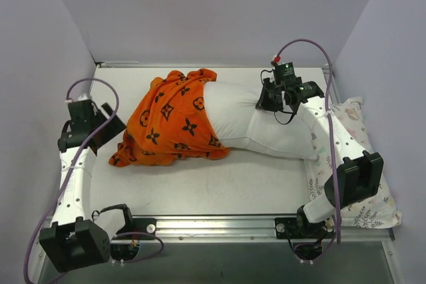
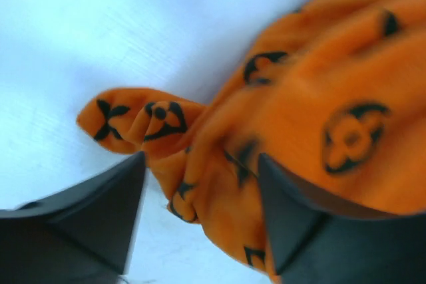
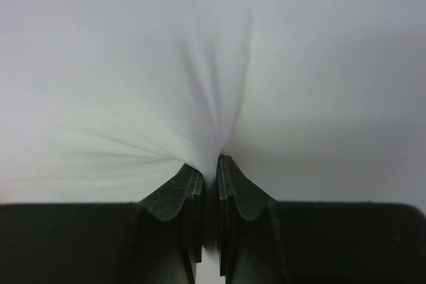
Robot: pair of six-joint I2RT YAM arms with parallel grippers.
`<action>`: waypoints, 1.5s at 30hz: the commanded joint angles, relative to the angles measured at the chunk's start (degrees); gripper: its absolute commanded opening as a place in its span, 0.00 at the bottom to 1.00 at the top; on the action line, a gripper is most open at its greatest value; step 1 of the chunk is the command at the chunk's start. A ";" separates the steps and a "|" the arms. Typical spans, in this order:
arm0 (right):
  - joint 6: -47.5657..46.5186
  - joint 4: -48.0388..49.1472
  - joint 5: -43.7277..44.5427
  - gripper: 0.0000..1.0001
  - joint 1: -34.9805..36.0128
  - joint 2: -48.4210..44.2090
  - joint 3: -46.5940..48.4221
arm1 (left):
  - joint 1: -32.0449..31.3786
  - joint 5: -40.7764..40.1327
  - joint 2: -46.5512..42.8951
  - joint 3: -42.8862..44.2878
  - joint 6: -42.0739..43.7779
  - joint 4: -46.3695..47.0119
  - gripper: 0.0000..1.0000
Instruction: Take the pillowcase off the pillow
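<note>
Nearest, at the right edge of the table [image 1: 219,194], a floral-print pillow [image 1: 381,212] lies beneath the right arm. At mid-table the left gripper [image 2: 200,177], fingers spread apart, is poised over the bunched left corner of the orange pillowcase [image 1: 170,121], which covers only the left end of the white pillow [image 1: 233,114]. Farther back, the right gripper [image 3: 210,164] is clamped on a pinch of the pillow's bare right end, with creases radiating from its tips.

Left jaws apart, right jaws together.
</note>
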 commanded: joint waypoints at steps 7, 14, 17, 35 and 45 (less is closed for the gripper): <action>0.08 -0.74 9.58 0.00 6.05 -4.86 2.68 | -34.71 -14.48 -3.14 11.26 5.05 3.42 0.92; -0.01 -2.05 12.13 0.00 8.61 -2.66 4.97 | -43.88 -21.88 3.71 8.09 3.73 5.27 0.88; -0.36 -2.23 12.75 0.00 8.17 -2.83 4.71 | -42.22 -24.96 4.25 6.60 3.81 4.38 0.69; -0.27 -3.55 7.30 0.00 -4.13 -6.09 4.88 | -0.75 -20.65 -1.64 1.24 3.11 4.56 0.00; -0.10 -3.38 4.93 0.00 -6.42 -7.05 4.79 | 5.07 -14.60 2.31 0.44 -0.94 7.28 0.00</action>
